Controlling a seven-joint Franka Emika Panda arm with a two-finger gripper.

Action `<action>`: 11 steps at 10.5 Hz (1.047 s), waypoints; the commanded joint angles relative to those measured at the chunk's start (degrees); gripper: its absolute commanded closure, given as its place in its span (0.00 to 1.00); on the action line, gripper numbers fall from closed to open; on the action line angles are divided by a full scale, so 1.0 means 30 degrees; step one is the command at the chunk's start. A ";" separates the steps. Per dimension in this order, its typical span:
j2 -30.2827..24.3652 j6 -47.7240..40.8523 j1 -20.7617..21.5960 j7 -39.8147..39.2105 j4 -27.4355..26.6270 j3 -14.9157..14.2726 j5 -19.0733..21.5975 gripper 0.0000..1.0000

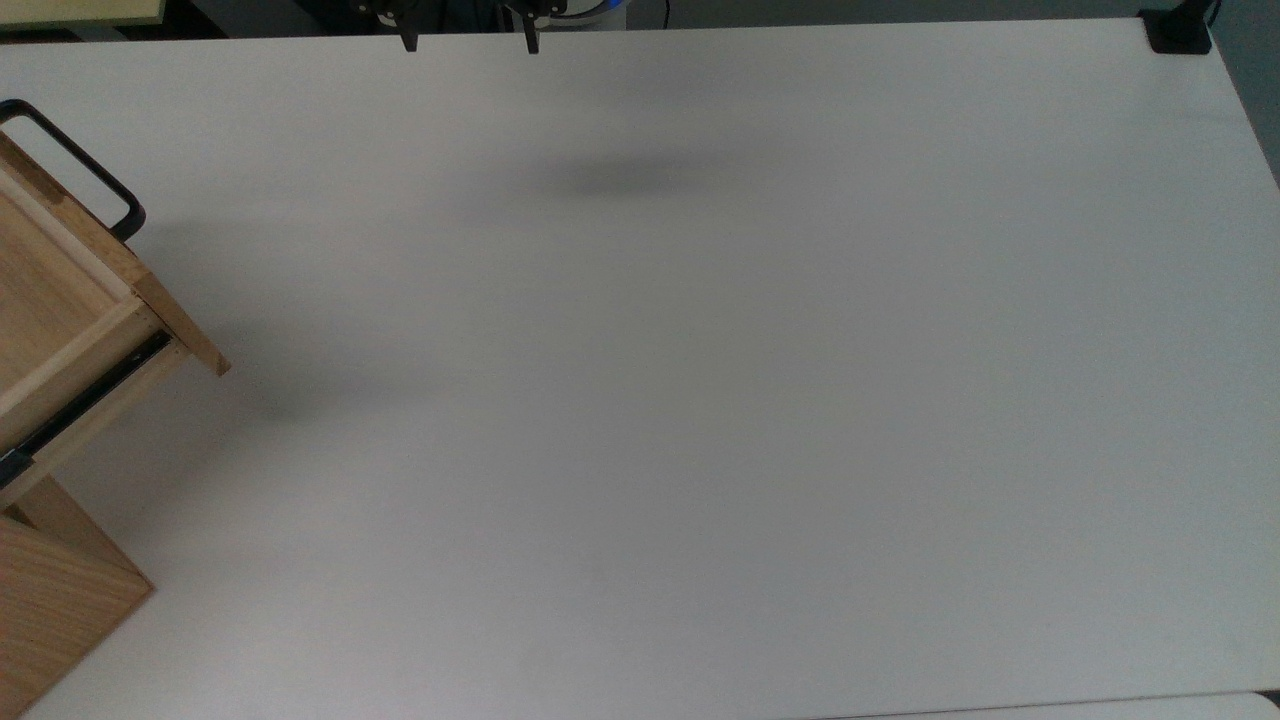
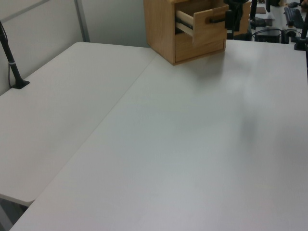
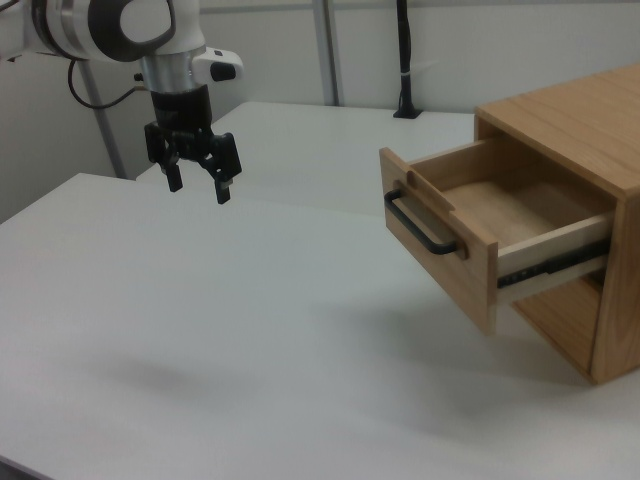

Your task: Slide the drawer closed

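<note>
A: Drawer (image 3: 470,225) status?
B: Pulled well out of the cabinet (image 3: 580,150), at the right view's right. Light wood box, inside bare, thin black U-bar handle (image 3: 420,225) on the front, black side rail (image 3: 550,265) exposed.
A: Cabinet placement?
B: On the white surface (image 3: 250,330), near its edge.
A: Gripper?
B: Gripper (image 3: 197,183) hangs above the surface at the right view's left, well apart from the drawer. Fingers spread, nothing held.

Bare table (image 3: 250,330) lies between the gripper (image 3: 198,186) and the pulled-out drawer (image 3: 440,225), nothing standing between.
</note>
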 commanded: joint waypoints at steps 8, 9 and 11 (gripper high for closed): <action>0.0027 -0.0627 0.0184 -0.0340 0.0465 -0.0779 0.0176 0.00; 0.0027 -0.0656 0.0155 -0.0340 0.0465 -0.0866 0.0176 0.04; -0.0002 -0.1036 0.0068 -0.0253 0.0465 -0.1013 0.0234 0.31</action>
